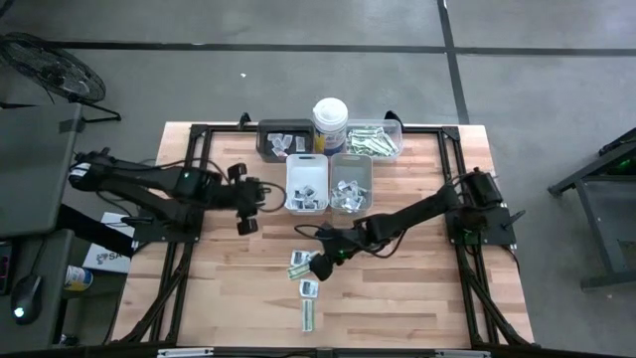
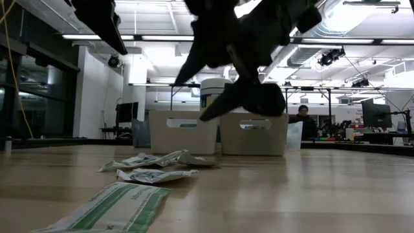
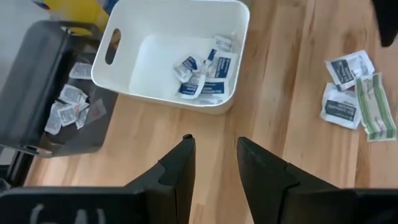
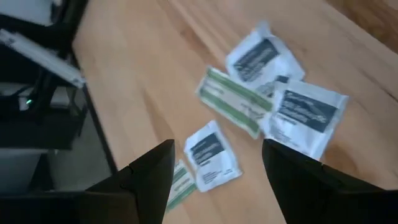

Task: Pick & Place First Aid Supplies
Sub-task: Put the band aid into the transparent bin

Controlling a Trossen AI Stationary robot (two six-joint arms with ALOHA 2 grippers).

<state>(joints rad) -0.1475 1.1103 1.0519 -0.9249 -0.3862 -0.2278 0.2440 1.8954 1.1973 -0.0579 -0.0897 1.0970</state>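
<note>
the right gripper [image 1: 320, 265] hangs over the middle of the wooden table [image 1: 417, 298] with its fingers [image 4: 146, 177] spread wide and nothing between them. directly under and just ahead of it lies a small loose cluster of first aid packets: two squarish white sachets [image 4: 261, 59] with dark print, one partly overlapping the other, and a narrow green-and-white strip [image 4: 235, 101] lying across beside them. a little nearer the gripper sits a single smaller white sachet [image 4: 211, 155], and just past that another green-striped strip [image 1: 308, 315] at the table's near edge. none of these packets touches the fingers. the left gripper [image 1: 248, 206] is well off to the right gripper's side, hovering above bare wood, its two fingers [image 3: 177, 174] parted with a narrow gap and holding nothing. just ahead of it stands a white bin [image 3: 112, 46] with a handful of white sachets with blue marks lying in its near corner, and beside that a dark tray [image 3: 37, 68] with more small sachets scattered on its floor. beyond the right gripper, next to the white bin, a second pale bin [image 1: 351, 161] is also filled with sachets, and farther back are a white canister [image 1: 330, 124] and a clear tray [image 1: 393, 129] of green-and-white strips. from table height the loose packets lie flat, slightly crumpled, in front of the two bins. a person [image 2: 304, 120] sits in the room behind.
</note>
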